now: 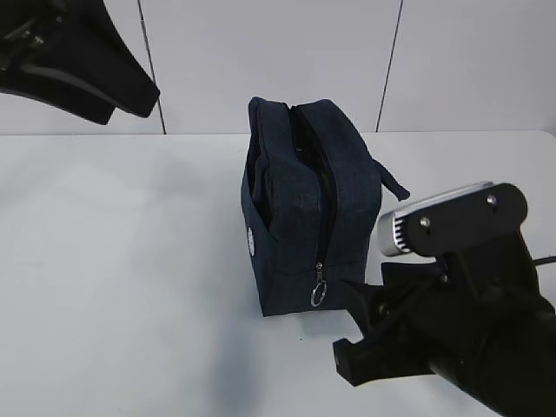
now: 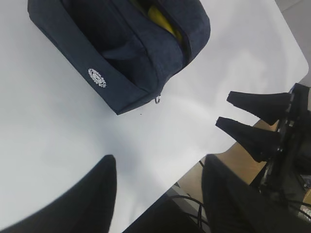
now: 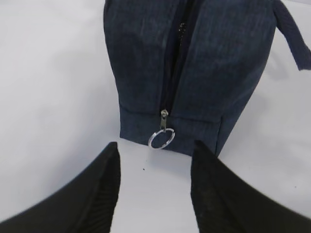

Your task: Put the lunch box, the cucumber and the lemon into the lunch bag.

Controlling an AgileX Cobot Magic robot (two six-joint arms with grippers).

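Zipping looks next: lunch bag (image 3: 194,73) upright on desk (image 1: 130,261), dead ahead of right tool (image 3: 153,194), parted, empty. Ring pull (image 3: 162,138) just beyond tips; pinch squarely. Left tool (image 2: 158,199) parted, empty, bag beyond. Lemon (image 2: 163,19) inside.

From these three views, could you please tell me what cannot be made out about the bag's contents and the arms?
- Lunch box and cucumber: unseen in every view; the lunch bag walls hide its inside.
- Yellow patch: left wrist view, through the opening; probably the lemon, mostly covered by fabric.
- Left tool: only tips in the exterior view, the rest cut by its top edge.
- Zipper ring: tiny in the left wrist view.
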